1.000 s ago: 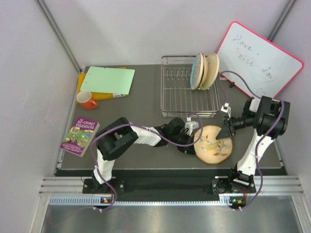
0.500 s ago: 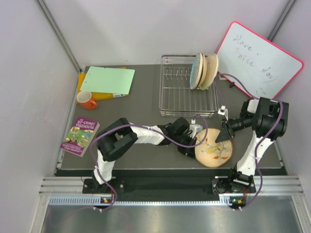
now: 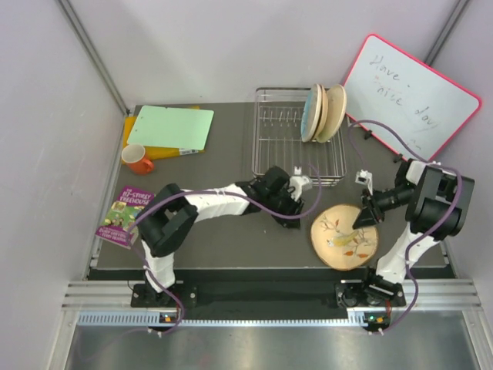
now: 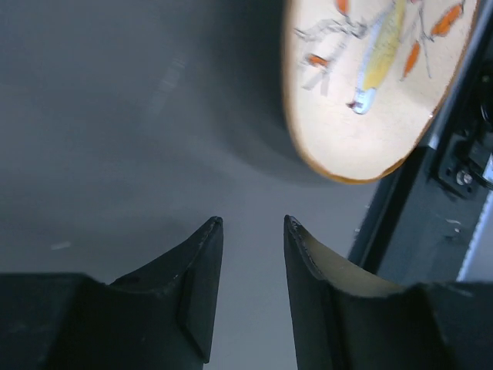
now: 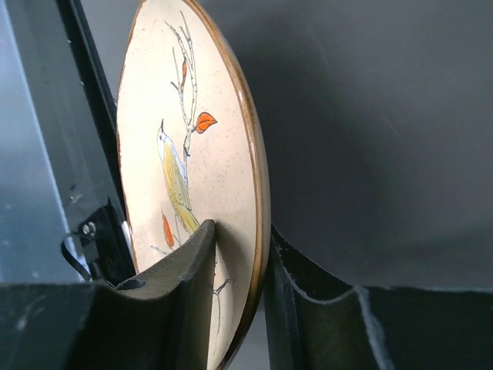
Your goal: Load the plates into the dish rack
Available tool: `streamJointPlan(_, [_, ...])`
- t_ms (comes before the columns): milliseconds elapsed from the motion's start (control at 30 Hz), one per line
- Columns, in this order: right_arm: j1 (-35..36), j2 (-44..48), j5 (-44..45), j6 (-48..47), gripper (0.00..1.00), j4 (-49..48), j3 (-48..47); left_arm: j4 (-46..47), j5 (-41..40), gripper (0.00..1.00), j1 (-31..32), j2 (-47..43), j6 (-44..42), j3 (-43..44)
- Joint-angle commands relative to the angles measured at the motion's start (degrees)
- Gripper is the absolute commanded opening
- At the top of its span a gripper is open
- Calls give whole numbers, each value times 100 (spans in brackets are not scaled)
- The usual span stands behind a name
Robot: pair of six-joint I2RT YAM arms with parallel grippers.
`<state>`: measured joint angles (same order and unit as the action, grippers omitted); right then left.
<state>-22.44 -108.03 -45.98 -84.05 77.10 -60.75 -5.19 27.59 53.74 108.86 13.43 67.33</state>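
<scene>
A peach plate with a bird-and-branch drawing is at the front right of the table, its right rim raised. My right gripper is shut on that rim; in the right wrist view the plate stands edge-on, pinched between the fingers. My left gripper is open and empty, left of the plate and apart from it. In the left wrist view the plate lies beyond the bare fingertips. The dish rack holds three upright plates, one light blue and two peach, at its back right.
A pink-framed whiteboard leans at the back right, close behind my right arm. An orange mug, a green board on a yellow one, and a book lie on the left side.
My left gripper has opened, let go of the plate's left rim and drawn back toward the rack. The right gripper has closed on the plate's right rim and shifted it slightly right.
</scene>
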Motion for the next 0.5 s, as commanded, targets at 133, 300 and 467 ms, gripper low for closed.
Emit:
streamJointPlan(133, [-182,564,-552,-226,0,727,-709,-482,-543,43,-1136,-1139,-1491,579])
streamJointPlan(300, [-235,432,-1219,195,0,719,-1122,-369,-1211,44,-1497,-1200,-2036,904])
streamJointPlan(467, [-235,397,-1642,398,0,719,-1132,-168,-1765,34,-2357,-867,-1775,1334])
